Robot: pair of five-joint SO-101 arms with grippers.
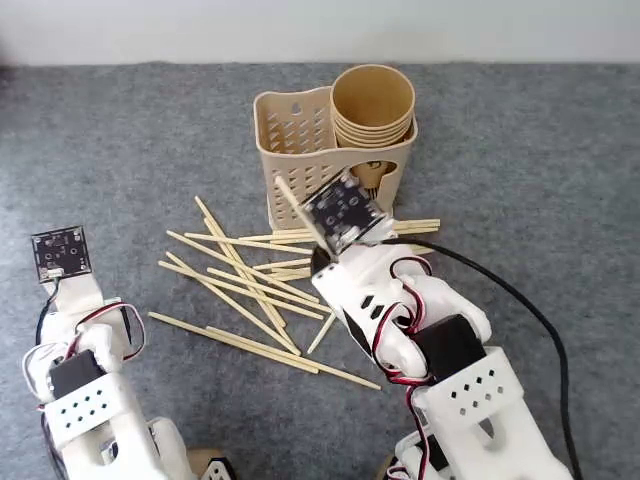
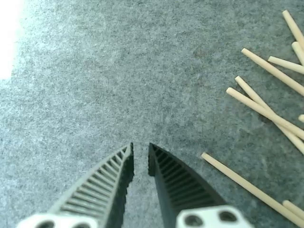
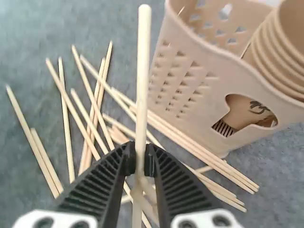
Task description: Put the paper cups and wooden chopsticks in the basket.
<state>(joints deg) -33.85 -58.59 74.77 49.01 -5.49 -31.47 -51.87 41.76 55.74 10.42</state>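
Note:
A beige basket (image 1: 300, 150) (image 3: 199, 90) stands at the back middle of the grey mat, with a stack of brown paper cups (image 1: 372, 105) (image 3: 280, 57) in its right half. Several wooden chopsticks (image 1: 240, 285) (image 3: 90, 118) (image 2: 266, 109) lie scattered on the mat in front of it. My right gripper (image 1: 322, 252) (image 3: 140, 164) is shut on one chopstick (image 1: 298, 212) (image 3: 142, 80), held up off the mat just in front of the basket, its tip pointing toward the basket's left half. My left gripper (image 2: 141, 164) hovers low over bare mat at the left, its fingers nearly closed with nothing between them.
A black cable (image 1: 520, 300) runs along the mat to the right of the right arm. The left arm's body (image 1: 80, 370) stands at the front left. Bare mat extends left and right of the basket.

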